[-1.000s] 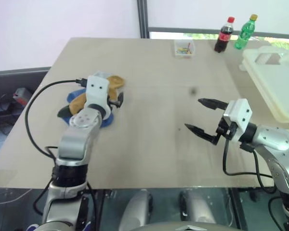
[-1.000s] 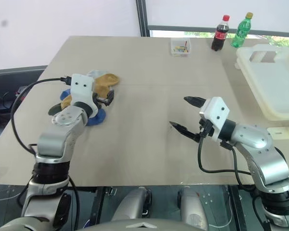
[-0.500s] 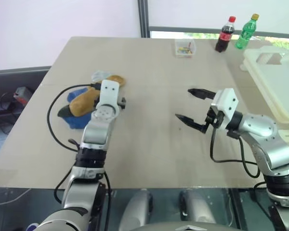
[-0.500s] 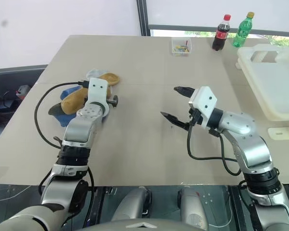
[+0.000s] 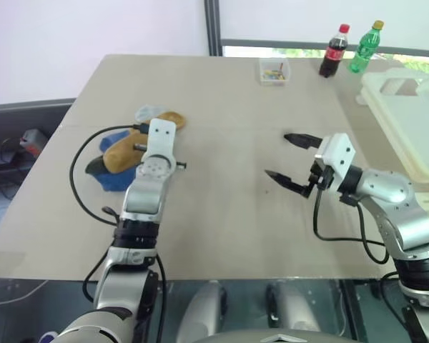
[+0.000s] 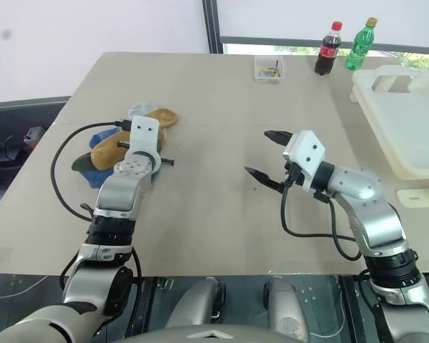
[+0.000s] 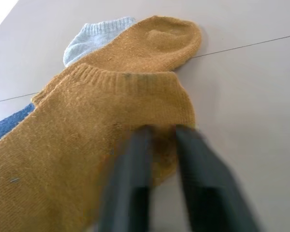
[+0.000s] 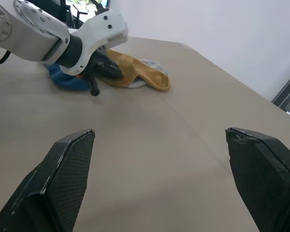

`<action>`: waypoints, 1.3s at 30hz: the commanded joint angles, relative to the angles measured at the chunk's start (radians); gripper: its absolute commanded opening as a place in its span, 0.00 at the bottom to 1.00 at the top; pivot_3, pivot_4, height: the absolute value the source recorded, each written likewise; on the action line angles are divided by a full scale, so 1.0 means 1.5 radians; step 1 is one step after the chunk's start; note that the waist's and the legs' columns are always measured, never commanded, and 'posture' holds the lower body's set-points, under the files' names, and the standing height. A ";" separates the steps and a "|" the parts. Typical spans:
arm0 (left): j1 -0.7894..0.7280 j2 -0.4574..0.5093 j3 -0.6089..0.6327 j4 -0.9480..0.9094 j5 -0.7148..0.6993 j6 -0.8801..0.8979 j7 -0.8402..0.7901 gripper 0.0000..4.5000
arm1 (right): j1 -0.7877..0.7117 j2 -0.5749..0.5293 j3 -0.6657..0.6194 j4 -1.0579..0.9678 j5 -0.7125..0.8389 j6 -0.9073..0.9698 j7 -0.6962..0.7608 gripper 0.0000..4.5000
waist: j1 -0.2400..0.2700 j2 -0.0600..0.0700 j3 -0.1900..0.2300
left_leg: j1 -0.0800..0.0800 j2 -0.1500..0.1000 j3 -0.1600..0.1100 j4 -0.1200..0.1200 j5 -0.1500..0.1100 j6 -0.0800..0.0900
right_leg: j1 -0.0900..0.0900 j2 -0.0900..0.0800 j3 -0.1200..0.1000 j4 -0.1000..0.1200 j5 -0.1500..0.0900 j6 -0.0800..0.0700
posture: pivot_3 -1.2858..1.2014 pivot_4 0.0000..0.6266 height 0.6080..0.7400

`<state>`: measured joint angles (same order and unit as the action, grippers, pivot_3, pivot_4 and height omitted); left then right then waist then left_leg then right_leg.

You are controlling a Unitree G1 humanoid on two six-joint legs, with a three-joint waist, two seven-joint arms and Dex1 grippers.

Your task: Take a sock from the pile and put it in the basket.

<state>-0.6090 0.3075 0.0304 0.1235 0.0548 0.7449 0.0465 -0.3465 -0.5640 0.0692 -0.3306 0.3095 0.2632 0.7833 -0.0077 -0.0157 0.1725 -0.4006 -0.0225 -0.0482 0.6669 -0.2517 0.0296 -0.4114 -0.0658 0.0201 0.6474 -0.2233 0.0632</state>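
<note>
left gripper (image 7: 157, 133) pinches only the edge of the mustard-yellow knitted sock (image 7: 87, 125); such a thin bite may slip when lifted. right gripper (image 5: 294, 158) gapes wide, empty.

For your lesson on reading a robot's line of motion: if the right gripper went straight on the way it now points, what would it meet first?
Most likely the left gripper, which sits at the mustard-yellow sock on the pile. Bare table lies between, though depth is hard to judge. The right gripper is open.

So the pile (image 5: 125, 151) sits on the table's (image 5: 222, 221) left side, the basket (image 5: 407, 118) way off right, and two bottles (image 5: 347, 50) at the far edge.
</note>
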 commanded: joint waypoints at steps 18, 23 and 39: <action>0.013 0.019 0.001 -0.057 0.039 -0.005 -0.011 0.53 | 0.007 0.002 -0.018 -0.017 -0.003 -0.013 -0.015 1.00 | 0.000 0.000 0.000 | 0.000 0.000 0.000 0.000 -0.001 0.001 | 0.000 0.000 0.000 0.001 0.000 0.000 | 0.52 0.24 1.00; -0.004 -0.006 -0.009 -0.016 0.057 -0.007 0.014 0.53 | 0.005 0.007 -0.013 -0.020 -0.011 -0.014 -0.021 1.00 | 0.002 0.000 0.000 | 0.000 0.000 0.000 0.000 -0.001 0.001 | 0.000 0.000 -0.001 0.001 0.000 0.000 | 0.52 0.24 1.00; 0.023 -0.004 0.042 -0.078 -0.024 -0.034 -0.080 0.01 | 0.005 0.017 -0.007 -0.022 -0.022 -0.016 -0.022 1.00 | -0.001 0.000 0.000 | 0.000 0.000 0.000 0.000 0.000 0.000 | 0.000 -0.001 -0.001 0.001 0.000 0.000 | 0.52 0.24 1.00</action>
<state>-0.5793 0.2842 0.0749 0.1073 0.0582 0.7089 -0.0171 -0.3296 -0.5393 0.0712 -0.3336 0.2764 0.2586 0.7552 -0.0090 -0.0157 0.1726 -0.4005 -0.0231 -0.0488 0.6672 -0.2513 0.0287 -0.4114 -0.0671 0.0193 0.6492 -0.2233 0.0632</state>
